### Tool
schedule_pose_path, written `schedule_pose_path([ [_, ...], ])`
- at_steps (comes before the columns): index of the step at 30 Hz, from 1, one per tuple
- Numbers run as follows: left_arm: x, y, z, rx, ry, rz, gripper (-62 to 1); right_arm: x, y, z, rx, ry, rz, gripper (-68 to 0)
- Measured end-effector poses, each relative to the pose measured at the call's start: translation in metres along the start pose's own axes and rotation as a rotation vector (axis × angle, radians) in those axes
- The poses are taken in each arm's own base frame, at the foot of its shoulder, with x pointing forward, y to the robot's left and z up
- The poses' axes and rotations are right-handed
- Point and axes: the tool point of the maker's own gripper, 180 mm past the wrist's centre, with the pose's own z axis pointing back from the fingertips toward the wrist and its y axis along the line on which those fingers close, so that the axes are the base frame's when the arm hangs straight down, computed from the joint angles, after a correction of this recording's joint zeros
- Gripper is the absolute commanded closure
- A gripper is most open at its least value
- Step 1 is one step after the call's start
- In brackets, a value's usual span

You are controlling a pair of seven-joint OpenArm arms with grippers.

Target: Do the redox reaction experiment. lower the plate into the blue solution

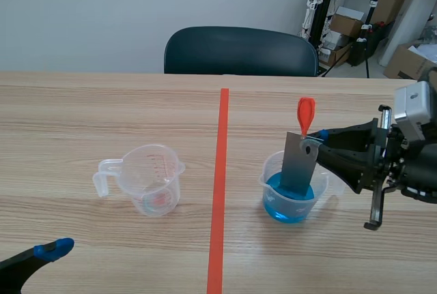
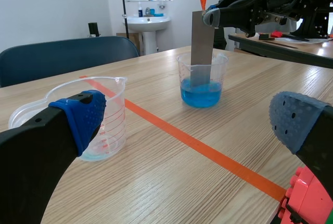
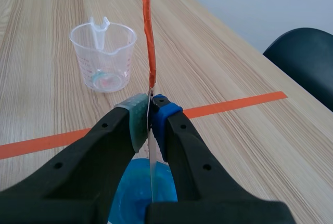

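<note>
Your right end effector [image 1: 318,137] is closed on the plate [image 1: 298,168], pinching it near its top edge with one pad on each face, as the right wrist view shows from above. The plate is a flat grey sheet with an orange tab [image 1: 306,115] standing up from its top, above the fingers. It hangs close to upright inside the clear cup [image 1: 321,183] that sits to the right of the orange tape line [image 1: 218,192] on the table [image 1: 68,116]. Its lower end is down in the blue liquid [image 1: 276,207] that fills the bottom part of that cup, while most of its length rises above the rim. The right arm comes in low from the right, level with the plate's top. On the other side of the tape line, well apart from the first cup, a second clear cup [image 1: 147,178] with a handle and a spout stands upright; you can see only a faint tint at its bottom. Your left end effector [image 2: 190,122] is wide open and holds nothing, its two blue pads spread far apart; it sits low at the near left of the table, just short of the handled cup. A dark chair [image 1: 239,50] stands behind the far edge of the table.
</note>
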Motion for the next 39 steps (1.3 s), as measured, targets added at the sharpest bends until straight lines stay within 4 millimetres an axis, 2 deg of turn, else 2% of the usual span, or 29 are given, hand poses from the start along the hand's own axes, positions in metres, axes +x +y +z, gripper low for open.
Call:
schedule_pose_path([
  [4, 0.000, 0.000, 0.000, 0.000, 0.000, 0.000, -62.3, -0.009, 0.008, -0.004, 0.022, 0.021, 0.003, -0.6],
  [9, 0.000, 0.000, 0.000, 0.000, 0.000, 0.000, -62.3, -0.009, 0.015, -0.007, 0.023, -0.001, -0.001, -0.6],
  [21, 0.000, 0.000, 0.000, 0.000, 0.000, 0.000, -62.3, -0.006, 0.015, -0.008, 0.024, -0.021, -0.001, -0.6],
  [25, 0.000, 0.000, 0.000, 0.000, 0.000, 0.000, -62.3, -0.012, 0.018, -0.008, 0.039, 0.011, 0.008, -0.6],
  [39, 0.000, 0.000, 0.000, 0.000, 0.000, 0.000, -62.3, -0.012, 0.019, -0.011, 0.034, 0.006, 0.006, -0.6],
])
